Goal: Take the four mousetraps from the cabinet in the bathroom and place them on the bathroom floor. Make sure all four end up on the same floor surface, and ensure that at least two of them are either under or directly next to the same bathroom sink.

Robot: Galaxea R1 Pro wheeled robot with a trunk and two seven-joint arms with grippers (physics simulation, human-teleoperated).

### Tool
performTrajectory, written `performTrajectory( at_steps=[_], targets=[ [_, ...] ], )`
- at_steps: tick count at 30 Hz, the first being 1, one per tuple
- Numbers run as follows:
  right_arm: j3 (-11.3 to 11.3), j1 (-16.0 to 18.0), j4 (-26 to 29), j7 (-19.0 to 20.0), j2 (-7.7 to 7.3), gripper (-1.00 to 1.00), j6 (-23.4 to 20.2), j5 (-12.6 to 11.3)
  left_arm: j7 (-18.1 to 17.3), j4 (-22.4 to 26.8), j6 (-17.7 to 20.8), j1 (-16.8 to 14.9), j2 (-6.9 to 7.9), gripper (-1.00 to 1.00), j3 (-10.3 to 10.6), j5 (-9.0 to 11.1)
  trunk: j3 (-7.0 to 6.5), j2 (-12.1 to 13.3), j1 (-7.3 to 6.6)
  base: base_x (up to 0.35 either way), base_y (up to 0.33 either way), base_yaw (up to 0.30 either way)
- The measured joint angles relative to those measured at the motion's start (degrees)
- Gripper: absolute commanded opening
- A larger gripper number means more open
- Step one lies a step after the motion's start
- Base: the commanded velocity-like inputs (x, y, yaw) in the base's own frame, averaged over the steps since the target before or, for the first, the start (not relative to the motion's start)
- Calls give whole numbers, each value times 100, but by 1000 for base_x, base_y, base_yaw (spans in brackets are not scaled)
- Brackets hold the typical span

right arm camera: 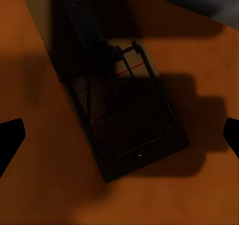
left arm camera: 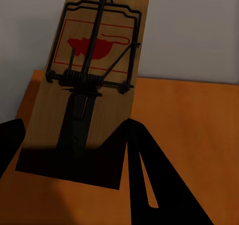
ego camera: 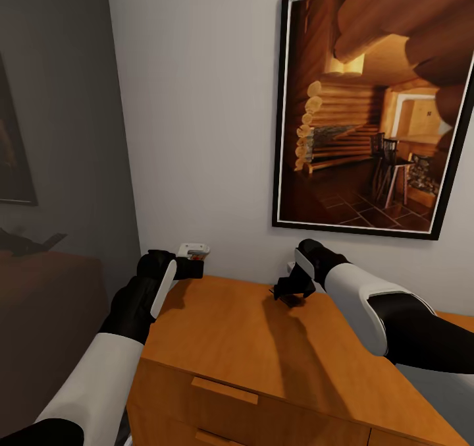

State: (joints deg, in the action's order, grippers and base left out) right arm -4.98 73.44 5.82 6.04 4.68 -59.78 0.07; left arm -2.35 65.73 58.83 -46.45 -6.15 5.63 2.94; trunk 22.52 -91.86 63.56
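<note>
- The left gripper (left arm camera: 74, 155) is clenched on a mousetrap (left arm camera: 87, 80), its dark fingers (left arm camera: 149, 175) pinching the trap's near end above the cabinet (ego camera: 263, 340) top.
- The right gripper (right arm camera: 119, 140) hangs released, jaws spread wide, over a second mousetrap (right arm camera: 109, 90) lying flat between them; contact seems absent, though shadow blurs it.
- A framed picture (ego camera: 375, 103) hangs on the wall behind.

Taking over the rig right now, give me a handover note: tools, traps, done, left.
Left tool: appears shut on the first mousetrap, which is tilted up off the cabinet top, near the wall.
Right tool: open, hovering over the second mousetrap, which lies flat on the cabinet top, ungripped.
Done: one trap picked up.
Left: grasp the second, then get all four onto the bathroom floor, at least two by the sink.
</note>
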Motion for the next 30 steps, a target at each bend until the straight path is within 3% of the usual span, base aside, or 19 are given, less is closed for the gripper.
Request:
performTrajectory(
  at_steps=[21,30],
  targets=[
    [-10,0,-2,3,9,100,669,19,0,-7,0,0,0,-100,0,0,0,0,0,0,0,0],
    [4,0,-7,4,9,100,761,9,0,-4,0,0,2,-100,0,1,0,0,0,0,0,0]
  ],
)
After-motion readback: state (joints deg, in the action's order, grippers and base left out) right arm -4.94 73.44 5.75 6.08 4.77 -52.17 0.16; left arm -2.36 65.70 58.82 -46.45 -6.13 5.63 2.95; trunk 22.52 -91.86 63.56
